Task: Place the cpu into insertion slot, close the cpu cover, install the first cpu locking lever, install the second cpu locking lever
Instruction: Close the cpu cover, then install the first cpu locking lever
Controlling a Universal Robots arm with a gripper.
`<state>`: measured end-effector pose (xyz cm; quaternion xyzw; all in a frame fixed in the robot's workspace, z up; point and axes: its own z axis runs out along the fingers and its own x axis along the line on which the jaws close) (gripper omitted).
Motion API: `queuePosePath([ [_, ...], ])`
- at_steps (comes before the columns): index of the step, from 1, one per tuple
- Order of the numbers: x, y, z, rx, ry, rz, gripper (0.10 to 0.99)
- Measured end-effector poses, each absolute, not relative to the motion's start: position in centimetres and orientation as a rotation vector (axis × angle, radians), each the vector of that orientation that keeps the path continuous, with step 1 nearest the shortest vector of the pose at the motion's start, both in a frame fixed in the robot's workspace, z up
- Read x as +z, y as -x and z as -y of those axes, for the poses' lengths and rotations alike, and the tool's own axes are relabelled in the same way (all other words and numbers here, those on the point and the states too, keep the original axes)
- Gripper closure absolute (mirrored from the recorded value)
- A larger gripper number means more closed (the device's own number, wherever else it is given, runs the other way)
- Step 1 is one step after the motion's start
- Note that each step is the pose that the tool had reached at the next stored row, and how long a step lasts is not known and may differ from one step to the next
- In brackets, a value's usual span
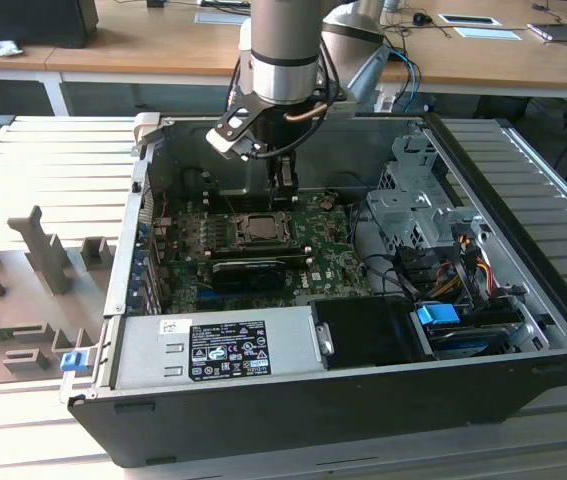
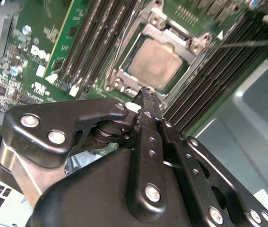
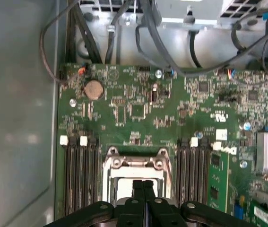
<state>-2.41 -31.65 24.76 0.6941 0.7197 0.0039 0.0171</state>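
Note:
The cpu (image 2: 155, 64), a pale silver-grey square, lies flat in the insertion slot (image 1: 261, 228) on the green board. Around its top lies the silvery cpu cover (image 2: 164, 32), folded down with the chip showing through its window. A thin metal locking lever (image 2: 247, 42) sticks out from the socket's corner across the memory slots. My gripper (image 2: 145, 93) is shut with nothing between its fingers, its tip hovering just over the socket's edge. In the first wrist view the gripper (image 3: 143, 185) hides part of the insertion slot (image 3: 136, 166). In the exterior view the gripper (image 1: 283, 183) hangs just behind the socket.
Black memory slots (image 3: 79, 175) flank the socket on both sides. A long black expansion card (image 1: 253, 268), the power supply (image 1: 213, 345), a drive cage (image 1: 413, 210) and loose cables (image 3: 124, 38) crowd the open case. A grey case wall (image 3: 20, 118) stands close by.

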Motion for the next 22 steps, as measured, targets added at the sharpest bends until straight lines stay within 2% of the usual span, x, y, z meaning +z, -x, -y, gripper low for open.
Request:
queuePosePath([
  [22, 25.2, 4.2, 31.7, 0.012, -2.157, -2.237, 0.98],
])
